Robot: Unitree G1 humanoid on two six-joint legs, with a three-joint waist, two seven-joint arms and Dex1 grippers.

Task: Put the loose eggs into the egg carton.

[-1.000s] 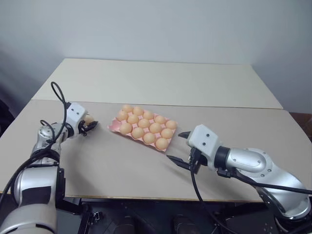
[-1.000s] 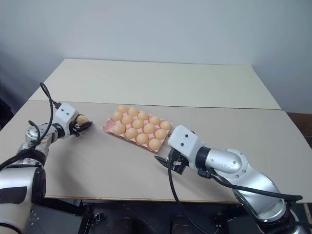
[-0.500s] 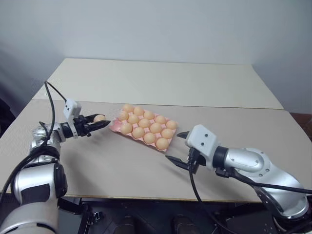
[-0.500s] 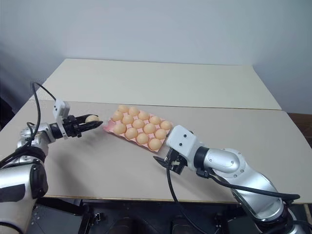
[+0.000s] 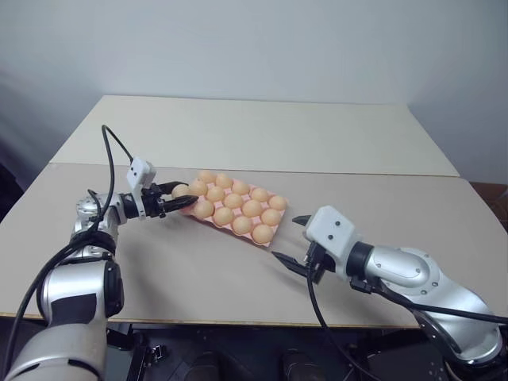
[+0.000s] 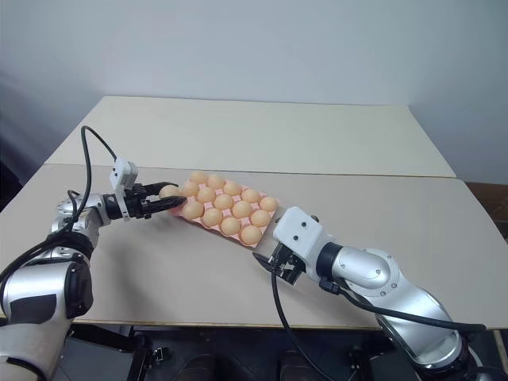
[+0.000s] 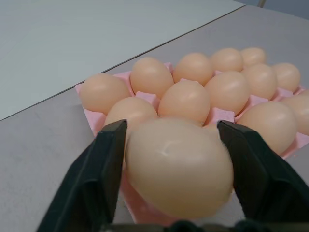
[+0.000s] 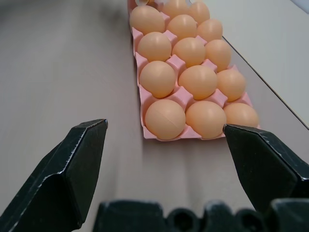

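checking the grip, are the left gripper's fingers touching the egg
Touching. In the left wrist view the egg sits between both black fingers, each pressed against its side with no gap.

In the left wrist view, the egg [image 7: 178, 166] between the left tool's [image 7: 171, 150] fingers [image 7: 108, 164] hides the near corner of the egg carton [image 7: 145, 96], so the cup beneath cannot be seen. Those fingers press the egg. In the right wrist view, the carton's far end is cut off by the picture's edge.
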